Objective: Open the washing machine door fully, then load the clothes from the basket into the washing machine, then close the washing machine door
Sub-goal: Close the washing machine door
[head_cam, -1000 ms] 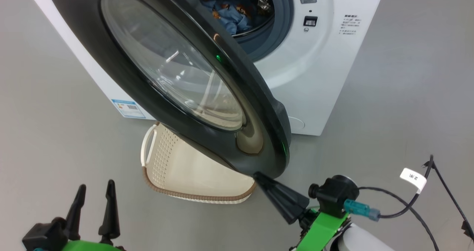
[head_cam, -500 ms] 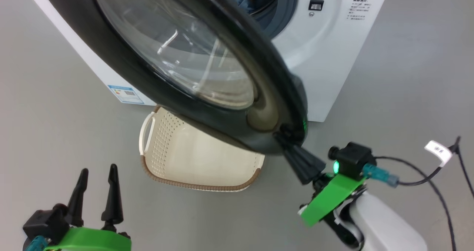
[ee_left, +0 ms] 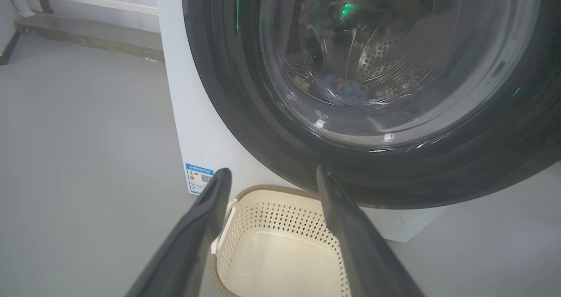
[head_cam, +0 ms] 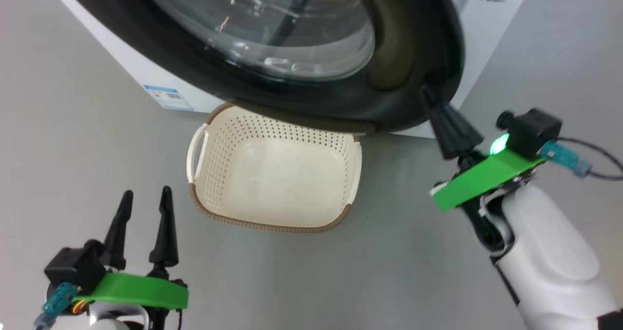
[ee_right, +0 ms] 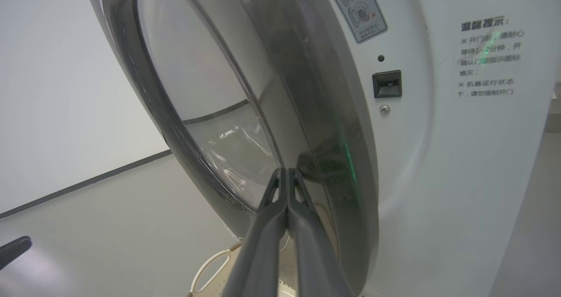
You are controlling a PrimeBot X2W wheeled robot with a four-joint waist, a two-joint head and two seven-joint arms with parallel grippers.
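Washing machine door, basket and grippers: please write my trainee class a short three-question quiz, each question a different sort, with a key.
1. True or false: the basket is empty.
2. Pick one. The right gripper is: A) open above the basket; B) shut, its tip at the edge of the washing machine door; C) gripping a basket handle.
3. Fill the gap: seen through the door's glass, the clothes lie in the ____ of the washing machine.
Key: 1 true; 2 B; 3 drum.
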